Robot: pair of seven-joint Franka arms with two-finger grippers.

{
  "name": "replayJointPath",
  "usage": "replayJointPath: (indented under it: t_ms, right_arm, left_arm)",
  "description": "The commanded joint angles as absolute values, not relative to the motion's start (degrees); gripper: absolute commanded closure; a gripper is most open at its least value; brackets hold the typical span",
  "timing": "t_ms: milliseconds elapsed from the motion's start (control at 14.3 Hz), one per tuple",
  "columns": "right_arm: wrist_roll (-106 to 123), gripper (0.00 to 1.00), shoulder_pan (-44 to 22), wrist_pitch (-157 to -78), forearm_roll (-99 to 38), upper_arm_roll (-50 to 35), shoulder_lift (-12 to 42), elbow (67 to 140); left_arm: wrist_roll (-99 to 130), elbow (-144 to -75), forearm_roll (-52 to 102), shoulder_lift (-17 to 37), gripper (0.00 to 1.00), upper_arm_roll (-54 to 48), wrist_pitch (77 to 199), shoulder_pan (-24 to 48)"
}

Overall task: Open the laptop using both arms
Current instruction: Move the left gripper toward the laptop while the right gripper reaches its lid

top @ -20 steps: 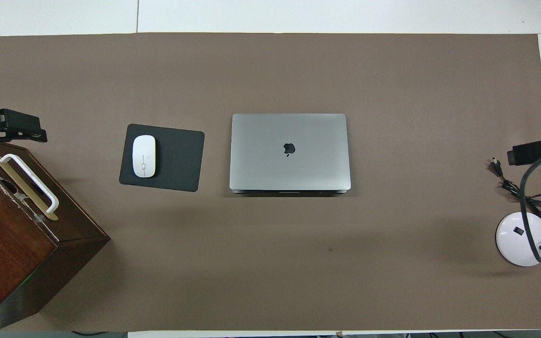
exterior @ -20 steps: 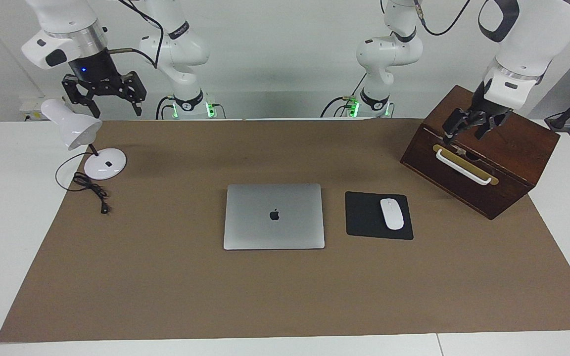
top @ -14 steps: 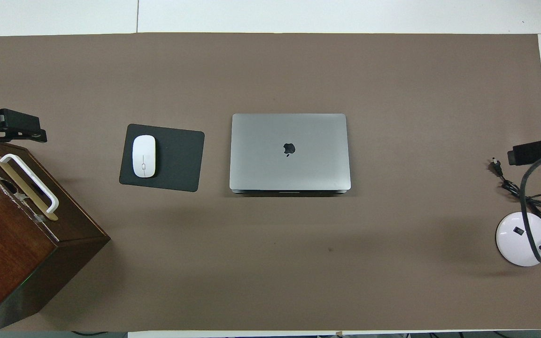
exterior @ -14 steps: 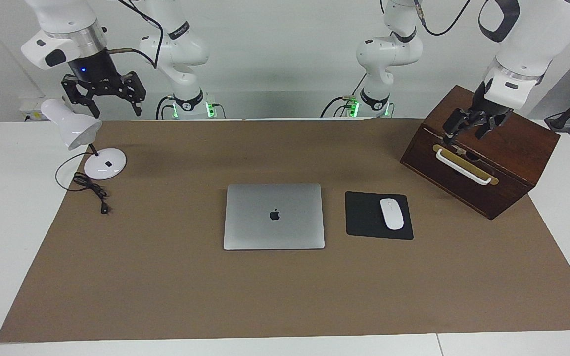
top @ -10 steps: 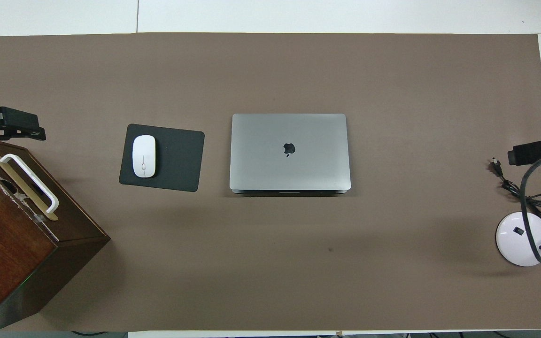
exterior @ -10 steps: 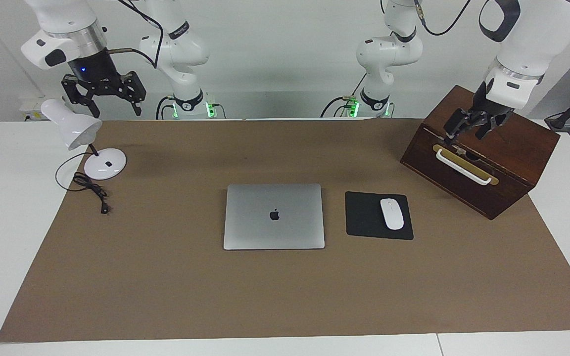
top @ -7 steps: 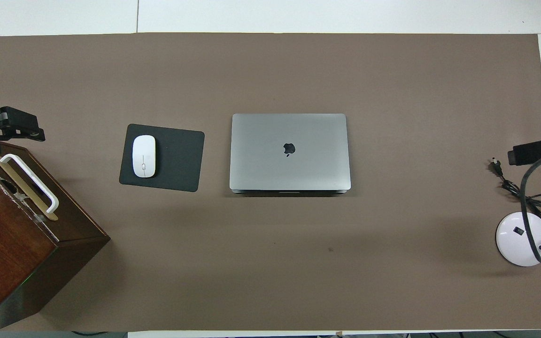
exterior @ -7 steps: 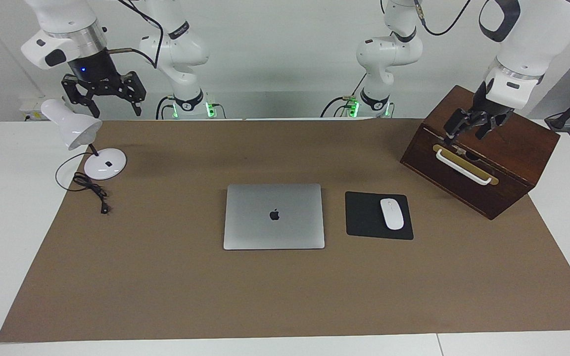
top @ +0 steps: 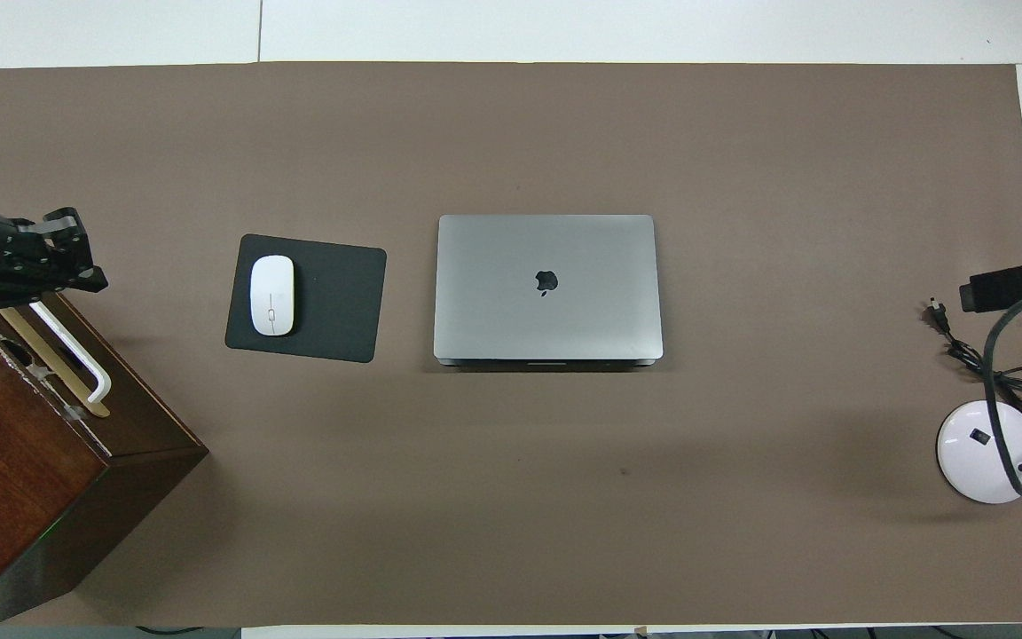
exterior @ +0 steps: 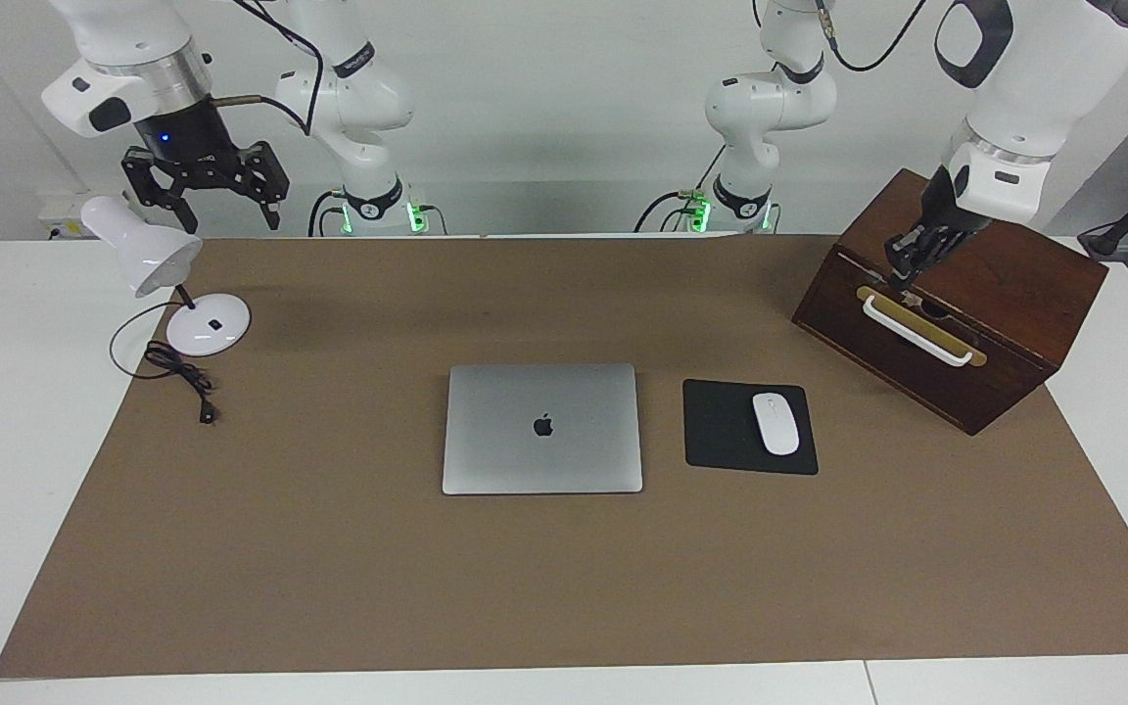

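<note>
Your laptop point(exterior: 542, 428) lies closed mid-frame, untouched. Left gripper point(exterior: 907, 266), pinched shut on nothing, hangs over the wooden box point(exterior: 1014, 284) (upper right). Right gripper point(exterior: 208, 186) waits upper left, fingers spread, empty.

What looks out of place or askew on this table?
Only the wooden box sits askew, turned at an angle to the mat's edges, while the closed laptop lies square. Nothing is spilled, but the box's edge by the handle looks chipped.
</note>
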State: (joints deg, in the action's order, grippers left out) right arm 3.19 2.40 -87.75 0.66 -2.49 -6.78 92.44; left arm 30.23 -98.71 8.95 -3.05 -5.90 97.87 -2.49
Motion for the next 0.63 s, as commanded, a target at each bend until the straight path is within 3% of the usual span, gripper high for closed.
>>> replayJointPath:
  t_ms: [0,559]
  right_arm:
    - [3.69,0.00,2.29,-88.86,-0.79,-2.02,-8.09,94.04]
    - [4.66,0.00,-0.25,-89.21,-0.70,-3.08,-8.17,94.04]
  left_arm:
    - [41.79,-108.96,12.91,-8.43,1.00,-5.80,106.76,-0.72]
    - [68.96,-117.84,27.32,-13.00,1.00,-5.71,112.13,-1.14]
